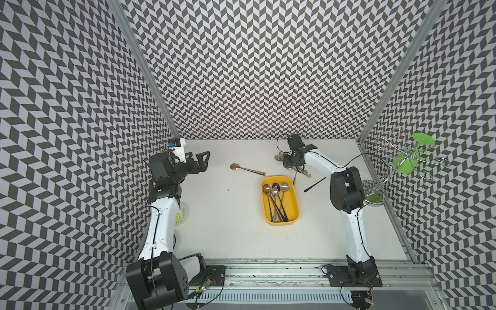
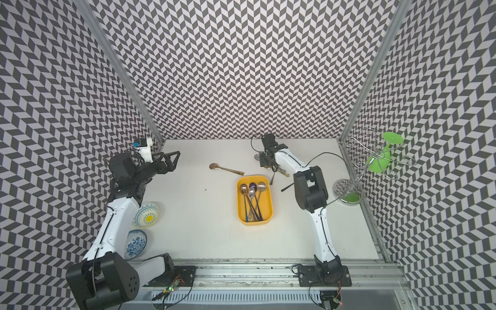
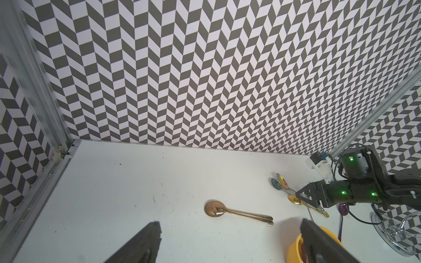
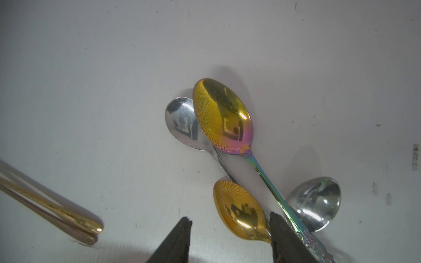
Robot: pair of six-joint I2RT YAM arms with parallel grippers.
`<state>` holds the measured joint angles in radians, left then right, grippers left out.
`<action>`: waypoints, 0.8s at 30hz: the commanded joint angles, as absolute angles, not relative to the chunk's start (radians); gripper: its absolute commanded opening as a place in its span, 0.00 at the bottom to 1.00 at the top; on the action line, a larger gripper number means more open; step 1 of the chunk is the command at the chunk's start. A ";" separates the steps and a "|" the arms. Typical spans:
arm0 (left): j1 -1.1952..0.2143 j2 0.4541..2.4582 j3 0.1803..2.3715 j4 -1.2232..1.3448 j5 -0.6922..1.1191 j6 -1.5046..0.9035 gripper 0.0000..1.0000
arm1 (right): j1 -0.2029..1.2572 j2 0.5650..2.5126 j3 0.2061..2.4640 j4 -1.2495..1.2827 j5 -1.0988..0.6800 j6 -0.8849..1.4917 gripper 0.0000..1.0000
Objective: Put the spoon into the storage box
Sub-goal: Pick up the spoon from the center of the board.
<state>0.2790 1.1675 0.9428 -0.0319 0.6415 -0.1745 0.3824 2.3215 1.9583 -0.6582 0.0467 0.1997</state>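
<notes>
Between the parted, empty jaws of the right gripper (image 4: pixel 230 217), the nearer one, lies the small gold spoon (image 4: pixel 237 205), long axis oblique to them, just beyond the storage box (image 1: pixel 291 204).

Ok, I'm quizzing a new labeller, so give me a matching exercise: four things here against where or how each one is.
1 storage box
2 rose-gold spoons
3 left gripper
4 right gripper

A open above a spoon pile
B open, clear of all spoons
C lying on the bare table
D holds several silvery spoons

Pairs: 1-D, 2-C, 3-B, 4-A
</notes>
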 commanded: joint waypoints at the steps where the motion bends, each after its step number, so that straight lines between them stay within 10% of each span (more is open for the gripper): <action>1: 0.274 1.177 0.967 -0.046 0.639 -0.159 1.00 | 0.377 2.337 1.970 -0.641 0.020 0.193 0.58; 24: 0.279 1.169 0.940 -0.013 0.655 -0.173 1.00 | 0.349 2.267 1.714 -0.542 0.009 0.158 0.61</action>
<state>0.2790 1.1736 0.9428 -0.0341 0.6418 -0.1741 0.3500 2.2845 1.7607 -0.5297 0.0208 0.1646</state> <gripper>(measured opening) 0.995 0.610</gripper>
